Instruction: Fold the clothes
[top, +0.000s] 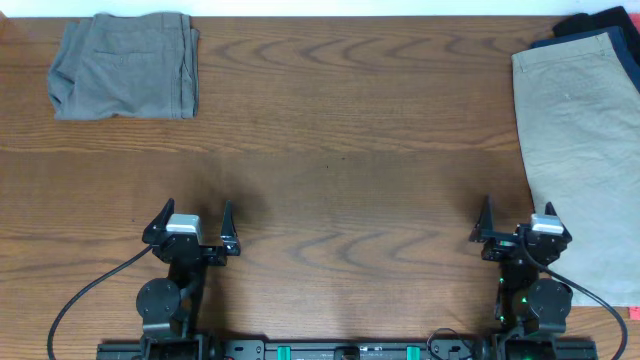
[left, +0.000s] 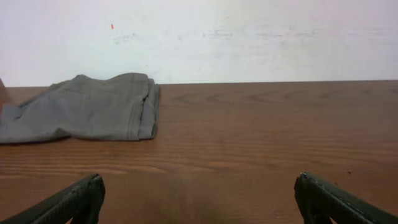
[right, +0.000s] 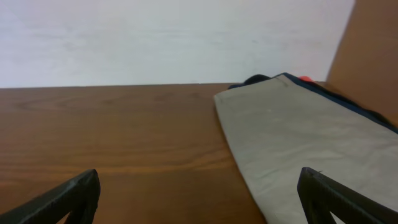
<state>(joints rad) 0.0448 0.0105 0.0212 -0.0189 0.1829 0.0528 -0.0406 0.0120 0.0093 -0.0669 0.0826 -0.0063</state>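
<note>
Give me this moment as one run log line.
left gripper open, empty | right gripper open, empty | mid grey cotton shorts folded, far left | pale beige shorts flat, right, over dark navy shorts

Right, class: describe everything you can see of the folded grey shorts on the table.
The grey shorts are mid grey, cotton by the look, folded into a rough, slightly rumpled rectangle with layered edges stacked along the right side. Seam lines show on top. They lie flat at the far left corner of the table, touching only its wood.
</note>
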